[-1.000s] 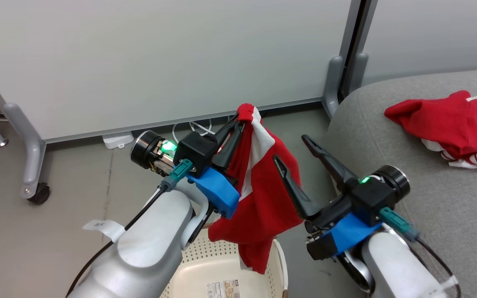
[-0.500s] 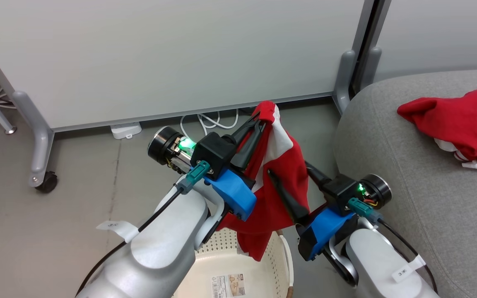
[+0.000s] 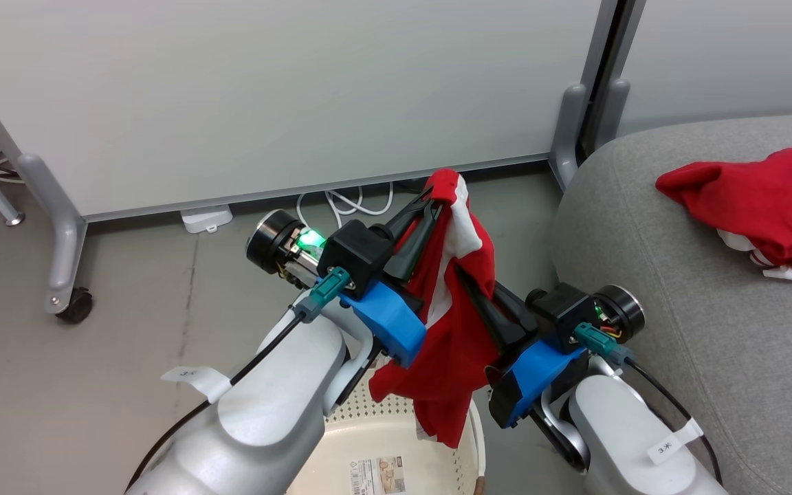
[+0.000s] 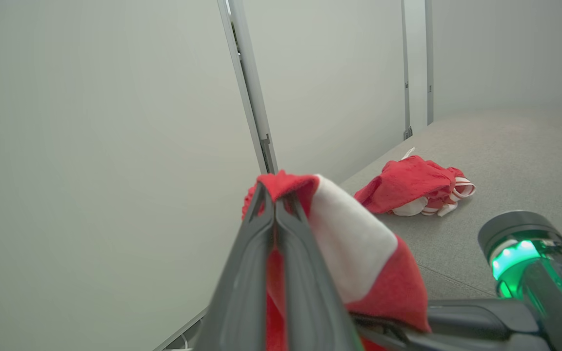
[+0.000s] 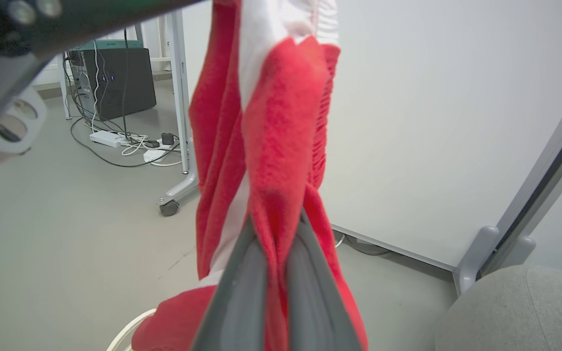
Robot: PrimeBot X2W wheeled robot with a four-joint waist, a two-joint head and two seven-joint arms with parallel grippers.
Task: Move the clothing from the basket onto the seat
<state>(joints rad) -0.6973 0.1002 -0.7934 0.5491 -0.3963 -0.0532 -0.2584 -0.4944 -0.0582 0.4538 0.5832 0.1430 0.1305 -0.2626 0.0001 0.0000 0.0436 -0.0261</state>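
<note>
One red clothing piece with a white stripe hangs above the cream basket, its lower end dangling over the basket's inside. My left gripper is shut on its top edge, which the left wrist view shows pinched at the fingertips. My right gripper is shut on the same hanging clothing lower down, with cloth bunched between its fingers. A second red clothing piece lies crumpled on the grey seat to the right.
White partition panels on grey castor feet stand close behind. Cables and a power strip lie on the floor at their base. A dark computer tower with more cables sits further off. The basket's rim lies below my right gripper.
My right gripper has swung left to the hanging clothing and shut on it. The left gripper keeps its hold. The camera has shifted a little.
</note>
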